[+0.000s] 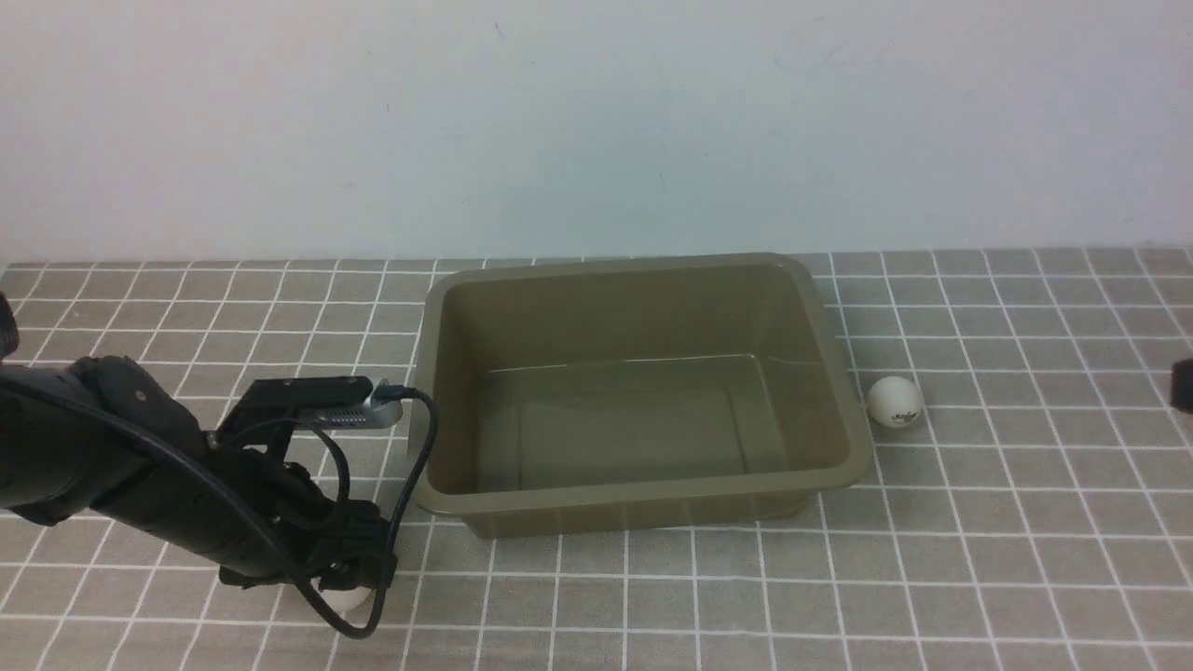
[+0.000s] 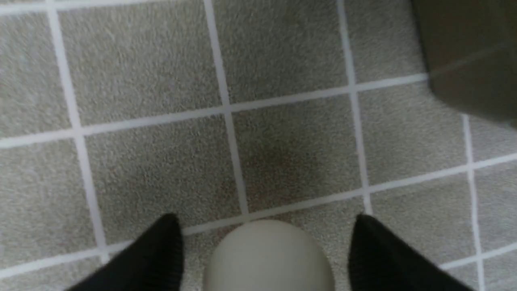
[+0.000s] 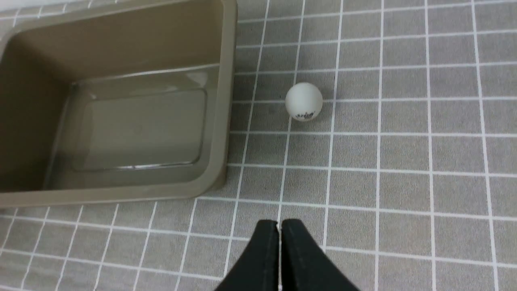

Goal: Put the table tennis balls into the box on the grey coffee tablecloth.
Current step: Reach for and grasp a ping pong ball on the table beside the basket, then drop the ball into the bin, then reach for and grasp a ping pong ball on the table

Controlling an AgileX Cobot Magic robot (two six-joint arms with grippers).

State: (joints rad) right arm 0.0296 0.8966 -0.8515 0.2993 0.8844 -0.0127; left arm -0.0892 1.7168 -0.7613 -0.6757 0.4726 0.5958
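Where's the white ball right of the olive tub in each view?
Front view: small matte white table tennis ball on the grey-brown checked cloth, just right of the olive-brown plastic tub.
Left wrist view: not in it; the one between the left gripper's open jaws is the other ball.
Right wrist view: the ball beside the tub, ahead of the right gripper's shut jaws.
Shared landmark: the tub, in all three.
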